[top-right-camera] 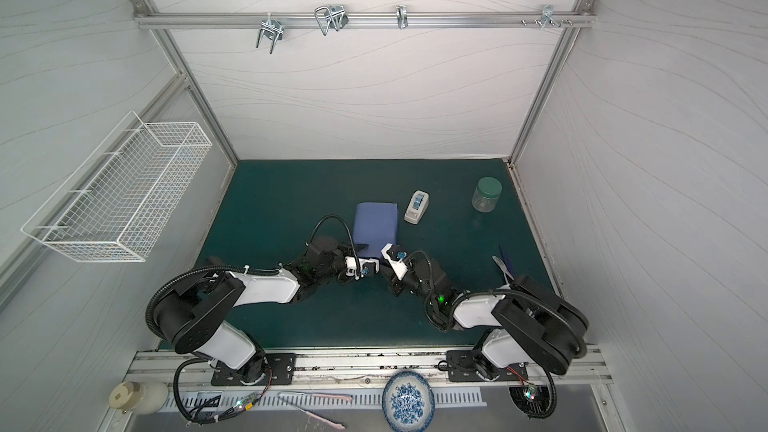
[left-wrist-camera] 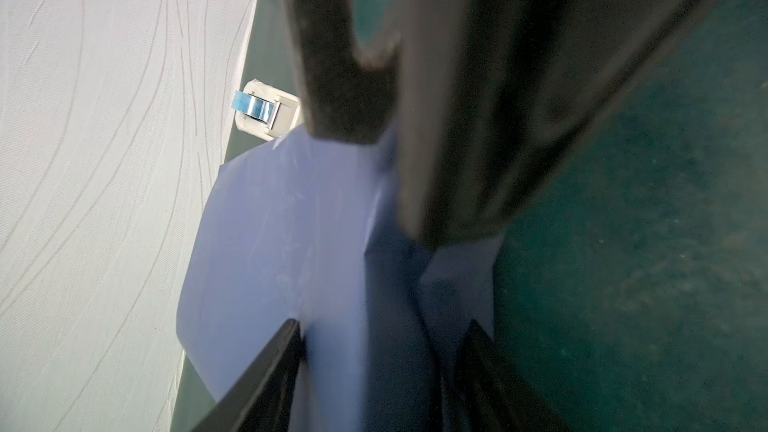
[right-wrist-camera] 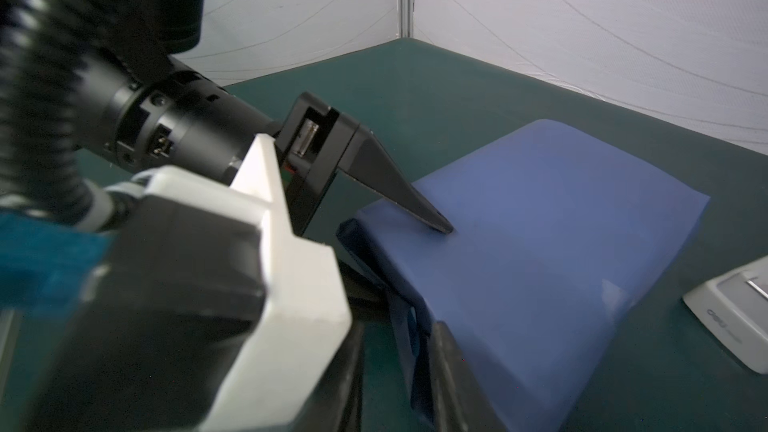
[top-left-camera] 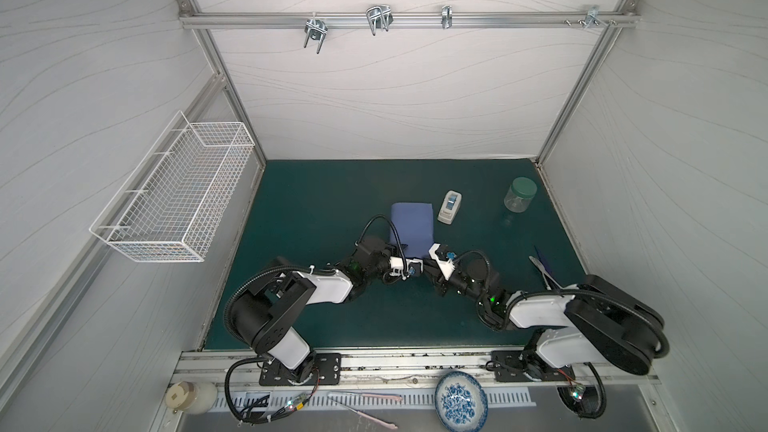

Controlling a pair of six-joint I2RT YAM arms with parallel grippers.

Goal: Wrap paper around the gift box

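The paper [top-left-camera: 412, 222] [top-right-camera: 376, 222] is folded round the gift box into a blue parcel mid-mat; the gift box itself is hidden under it. My left gripper [top-left-camera: 409, 253] reaches the parcel's near end with its jaws apart. Its upper finger [right-wrist-camera: 415, 205] rests on the paper top, and the folded end lies between the jaws [left-wrist-camera: 384, 326]. My right gripper [top-left-camera: 424, 261] [right-wrist-camera: 399, 338] sits at the near right corner. It is open, with a dark paper flap [right-wrist-camera: 409, 326] standing loose beside one finger.
A white tape dispenser [top-left-camera: 450, 206] [right-wrist-camera: 731, 317] stands just right of the parcel. A green-lidded jar [top-left-camera: 519, 195] is at the back right, and a tool [top-left-camera: 542, 268] lies by the right wall. A wire basket [top-left-camera: 174, 189] hangs on the left wall. A patterned bowl [top-left-camera: 461, 403] sits off the mat in front.
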